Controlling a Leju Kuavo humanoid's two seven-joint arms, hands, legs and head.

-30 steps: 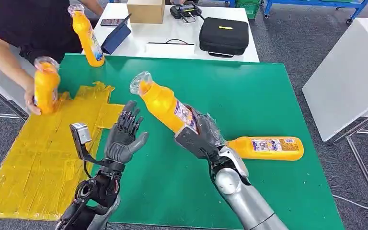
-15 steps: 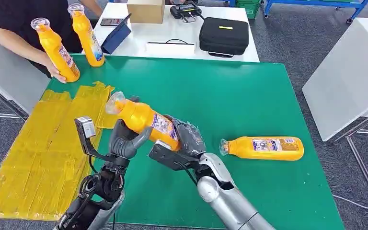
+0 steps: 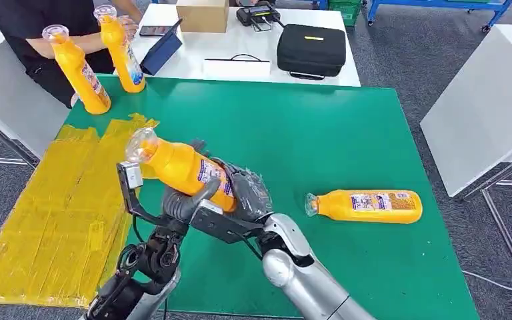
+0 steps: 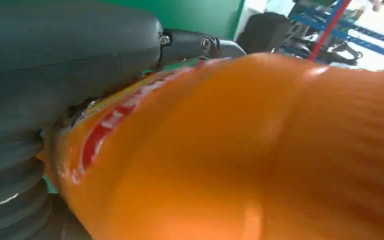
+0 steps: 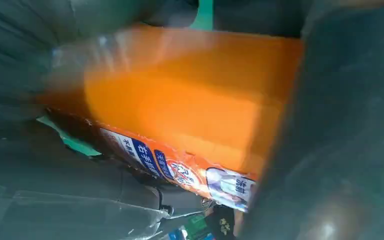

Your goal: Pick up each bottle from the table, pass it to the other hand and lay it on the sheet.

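Note:
An orange bottle with a clear cap hangs tilted over the green table's left part, cap toward the yellow sheet. My right hand grips its base end. My left hand cups its middle from below, thumb pressed on the label side. Up close, the bottle lies against my left thumb, and the labelled bottle sits between my right hand's fingers. A second orange bottle lies on its side on the table to the right.
Two more orange bottles stand at the table's far left corner, a person behind them. On the white table beyond are a black case, a cardboard box and a tablet.
My right hand carried the bottle left and lower into my left hand, which rose and closed its thumb on it. The person took a bottle off the sheet and stood it at the far corner.

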